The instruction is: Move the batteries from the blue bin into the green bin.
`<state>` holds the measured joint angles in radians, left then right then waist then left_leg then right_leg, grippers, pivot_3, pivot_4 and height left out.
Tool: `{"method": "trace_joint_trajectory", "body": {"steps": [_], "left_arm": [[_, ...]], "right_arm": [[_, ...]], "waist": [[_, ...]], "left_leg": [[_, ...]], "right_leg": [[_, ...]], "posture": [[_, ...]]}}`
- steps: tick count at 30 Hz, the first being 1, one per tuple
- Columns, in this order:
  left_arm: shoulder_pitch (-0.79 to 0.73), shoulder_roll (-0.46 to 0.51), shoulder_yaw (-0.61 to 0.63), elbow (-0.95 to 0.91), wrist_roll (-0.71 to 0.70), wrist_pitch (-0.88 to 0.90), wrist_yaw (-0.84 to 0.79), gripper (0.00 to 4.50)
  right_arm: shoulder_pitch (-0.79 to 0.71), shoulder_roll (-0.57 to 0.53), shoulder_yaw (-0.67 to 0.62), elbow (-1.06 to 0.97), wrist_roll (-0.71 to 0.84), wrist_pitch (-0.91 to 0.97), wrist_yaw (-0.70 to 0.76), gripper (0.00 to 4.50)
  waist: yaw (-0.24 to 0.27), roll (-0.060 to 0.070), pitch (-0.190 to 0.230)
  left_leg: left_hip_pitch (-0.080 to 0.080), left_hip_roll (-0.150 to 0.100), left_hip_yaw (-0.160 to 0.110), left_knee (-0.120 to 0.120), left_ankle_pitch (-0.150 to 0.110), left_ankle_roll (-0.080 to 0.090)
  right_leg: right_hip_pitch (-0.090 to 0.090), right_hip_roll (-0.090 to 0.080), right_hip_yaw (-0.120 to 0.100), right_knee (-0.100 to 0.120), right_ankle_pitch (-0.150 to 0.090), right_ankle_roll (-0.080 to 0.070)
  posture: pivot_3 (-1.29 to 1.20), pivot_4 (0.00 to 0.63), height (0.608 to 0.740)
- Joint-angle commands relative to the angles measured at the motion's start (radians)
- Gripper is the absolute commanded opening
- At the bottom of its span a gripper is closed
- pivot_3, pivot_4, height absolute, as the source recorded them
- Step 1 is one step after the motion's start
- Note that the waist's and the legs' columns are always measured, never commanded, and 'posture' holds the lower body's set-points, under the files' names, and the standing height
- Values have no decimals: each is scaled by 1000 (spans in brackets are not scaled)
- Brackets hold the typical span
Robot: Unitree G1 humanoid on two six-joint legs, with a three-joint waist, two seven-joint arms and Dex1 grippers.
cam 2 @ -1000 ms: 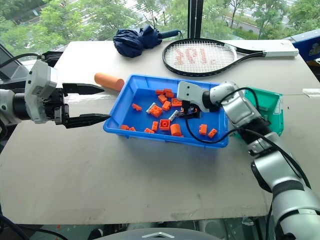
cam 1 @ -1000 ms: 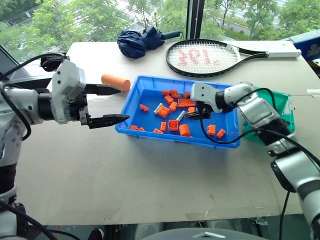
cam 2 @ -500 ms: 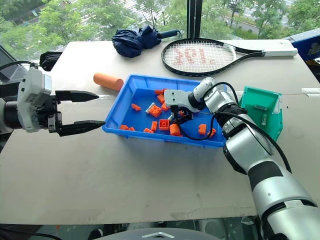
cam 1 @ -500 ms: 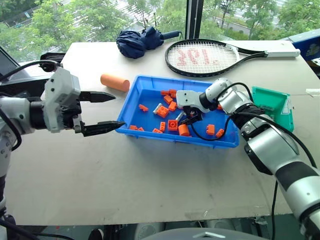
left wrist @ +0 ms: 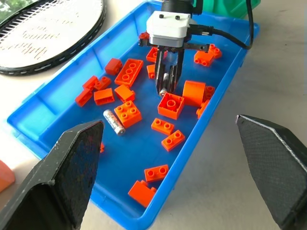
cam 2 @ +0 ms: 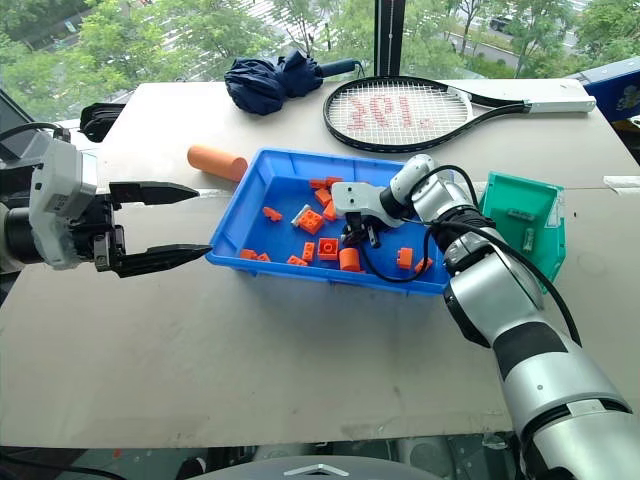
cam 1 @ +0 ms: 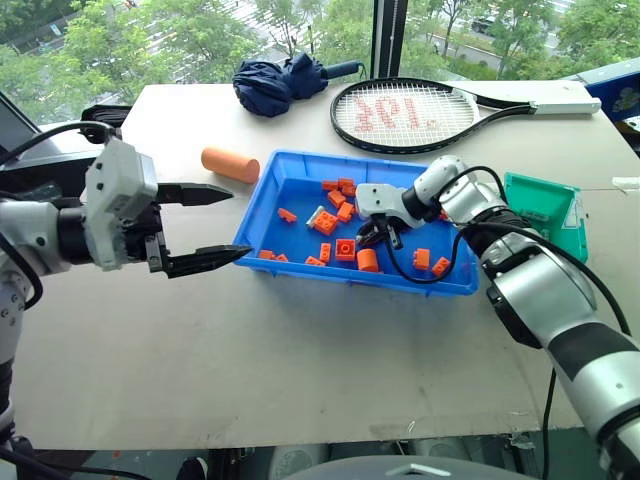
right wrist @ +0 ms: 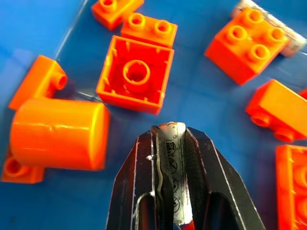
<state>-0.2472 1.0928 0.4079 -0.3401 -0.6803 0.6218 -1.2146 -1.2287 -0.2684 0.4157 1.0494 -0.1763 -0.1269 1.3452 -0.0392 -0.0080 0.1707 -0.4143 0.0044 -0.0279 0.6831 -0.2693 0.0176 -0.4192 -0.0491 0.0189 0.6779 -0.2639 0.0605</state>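
Inside the blue bin, the right gripper reaches down among scattered orange bricks, its two black fingers clamped on a slim silver battery that stands between them with its end poking out past the tips. Just beside those tips lie an upturned square orange brick and a stubby orange cylinder. A second battery lies flat on the bin floor, touching a four-stud brick and well apart from the held one. More batteries rest in the green bin, which sits on the table just beside the blue bin's right end. The left gripper hovers over the table just off the blue bin's left edge, its fingers spread wide and empty, the lower tip close to the bin's near corner. An orange foam roller lies near the bin's far left corner. Farther back on the table lie a tennis racket and a folded dark-blue umbrella.
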Motion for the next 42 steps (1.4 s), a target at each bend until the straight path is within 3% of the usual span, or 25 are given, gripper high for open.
{"method": "trace_joint_trajectory", "body": {"steps": [1,8,15,19,33,37,38,42], "left_arm": [[-47,-20,-23,-14,-40,-20,-3,4500],[-217,-159,-152,-31,-144,20,42,4500],[-346,-341,-251,-37,-188,36,141,4500],[-408,-399,-308,-14,-180,32,150,4500],[-513,-409,-365,73,-93,15,122,4500],[-514,-393,-339,93,-60,10,153,4500],[-502,-371,-331,97,-44,11,153,4500],[-442,-271,-314,122,30,-14,138,4500]], "right_arm": [[22,-60,-74,-209,51,57,-8,31],[301,-260,-234,-948,110,484,-106,31],[505,-395,-479,-1325,117,910,-342,31],[597,-438,-566,-1376,107,1048,-448,31],[697,-488,-653,-1230,166,1029,-646,31],[705,-516,-644,-1224,186,1044,-653,1703],[690,-515,-631,-1217,183,1043,-667,2291],[593,-474,-559,-1215,218,1026,-668,3940]], "waist": [[0,0,0],[8,0,0],[27,-1,0],[25,-1,0],[24,0,0],[25,0,0],[25,0,0],[14,0,0]], "left_leg": [[0,0,0,0,0,0],[-1,0,0,0,0,0],[-1,-2,0,2,-2,4],[0,-1,1,1,-2,5],[0,-1,2,1,-2,5],[0,-1,2,2,-2,5],[0,-1,2,2,-2,5],[1,-1,3,1,-2,5]], "right_leg": [[0,0,0,0,0,0],[0,-1,0,0,0,0],[0,-2,0,1,0,0],[1,0,1,1,0,0],[1,1,3,1,0,0],[1,1,2,0,0,0],[1,1,2,0,0,0],[1,1,3,0,0,0]], "posture": [[0,150,740],[0,150,740],[0,150,740],[0,150,740],[0,150,740],[0,150,740],[0,150,740],[0,150,740]]}}
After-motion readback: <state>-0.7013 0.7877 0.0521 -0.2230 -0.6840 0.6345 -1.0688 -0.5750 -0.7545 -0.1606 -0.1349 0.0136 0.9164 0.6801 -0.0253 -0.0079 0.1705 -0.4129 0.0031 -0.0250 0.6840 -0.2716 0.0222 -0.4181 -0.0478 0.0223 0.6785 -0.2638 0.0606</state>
